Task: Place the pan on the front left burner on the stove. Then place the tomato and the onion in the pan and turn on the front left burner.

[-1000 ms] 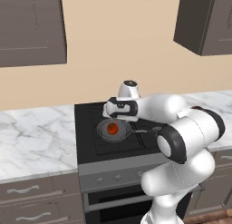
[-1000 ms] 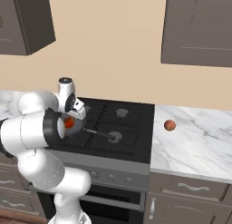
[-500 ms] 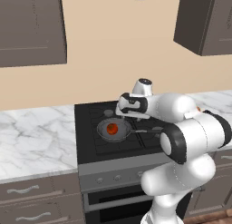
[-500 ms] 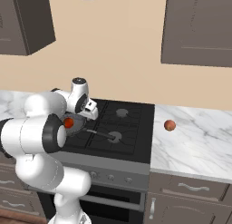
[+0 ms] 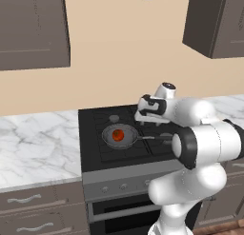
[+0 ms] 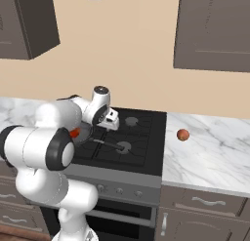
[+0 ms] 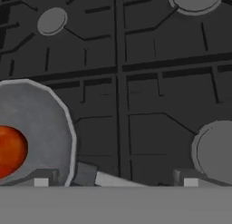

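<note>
We see the pan [image 5: 120, 136] on the front left burner with the tomato [image 5: 118, 134] inside. Our hand [image 5: 145, 116] hangs open and empty above the stove [image 5: 95, 158]. The onion [image 6: 182, 134] waits on the counter [image 6: 215, 157]; the burner is unlit.

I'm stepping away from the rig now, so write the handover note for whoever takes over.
Gripper: fingers open, holding nothing, above the middle of the stove.
Pan: on the front left burner, handle pointing right.
Tomato: in the pan.
Onion: on the marble counter right of the stove, not yet picked up.
Done: pan placed, tomato in.
Left: fetch the onion, put it in the pan, then turn on the front left burner at the knobs.
</note>
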Robot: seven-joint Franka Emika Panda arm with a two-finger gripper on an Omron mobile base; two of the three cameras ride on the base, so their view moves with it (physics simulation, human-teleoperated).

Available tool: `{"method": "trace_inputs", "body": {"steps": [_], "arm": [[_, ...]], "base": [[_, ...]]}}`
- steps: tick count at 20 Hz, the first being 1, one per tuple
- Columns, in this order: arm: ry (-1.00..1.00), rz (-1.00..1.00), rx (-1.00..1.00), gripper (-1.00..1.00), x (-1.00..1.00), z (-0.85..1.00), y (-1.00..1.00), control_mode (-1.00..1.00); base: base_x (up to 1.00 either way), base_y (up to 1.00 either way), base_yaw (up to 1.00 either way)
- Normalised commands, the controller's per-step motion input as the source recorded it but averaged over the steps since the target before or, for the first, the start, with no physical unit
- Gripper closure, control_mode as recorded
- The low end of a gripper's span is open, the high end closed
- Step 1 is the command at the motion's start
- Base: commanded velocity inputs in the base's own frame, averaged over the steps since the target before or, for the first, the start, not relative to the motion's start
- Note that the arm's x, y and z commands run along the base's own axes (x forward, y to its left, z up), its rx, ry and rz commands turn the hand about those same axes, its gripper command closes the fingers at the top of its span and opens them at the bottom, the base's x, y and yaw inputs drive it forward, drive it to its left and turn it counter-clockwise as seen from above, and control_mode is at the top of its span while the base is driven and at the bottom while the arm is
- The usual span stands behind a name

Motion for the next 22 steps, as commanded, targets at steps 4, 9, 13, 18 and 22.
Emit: {"method": "trace_inputs", "body": {"steps": [4,9,13,18,22], "arm": [[0.0,0.08,0.0,-1.0,0.0,0.0,-0.51,-1.0],[0.0,0.08,0.0,-1.0,0.0,0.0,-0.49,-1.0],[-0.01,0.06,0.0,-1.0,0.0,0.0,-0.48,-1.0],[-0.01,0.03,0.0,-1.0,0.0,0.0,-0.53,-1.0],[0.0,0.0,0.0,-1.0,0.0,-0.09,-0.48,-1.0]], "base": [[0.0,0.0,0.0],[0.0,0.0,0.0],[0.0,0.0,0.0],[0.0,0.0,0.0],[0.0,0.0,0.0]]}}
